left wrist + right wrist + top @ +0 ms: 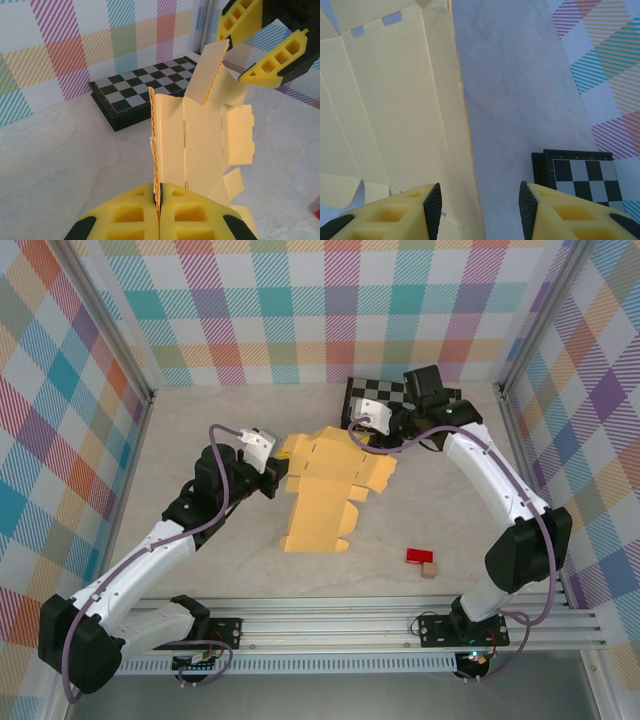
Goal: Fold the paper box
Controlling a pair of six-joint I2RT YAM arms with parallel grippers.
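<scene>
The paper box (330, 490) is a flat yellow-orange die-cut sheet held up above mid-table, its whole far part lifted. My left gripper (278, 472) is shut on that left edge. In the left wrist view the corrugated edge of the paper box (200, 140) stands upright out of the closed left gripper (160, 197), and one flap rises toward my right gripper (230, 59). My right gripper (362, 430) hovers over the sheet's far right side. It is open in the right wrist view (480, 205), straddling the long edge of the paper box (390, 100) without touching it.
A black-and-white checkerboard (385, 395) lies against the back wall, just behind my right gripper, and also appears in the wrist views (145, 92) (580, 175). A red block (419, 556) and a tan block (429, 570) sit front right. Plaid walls enclose the table.
</scene>
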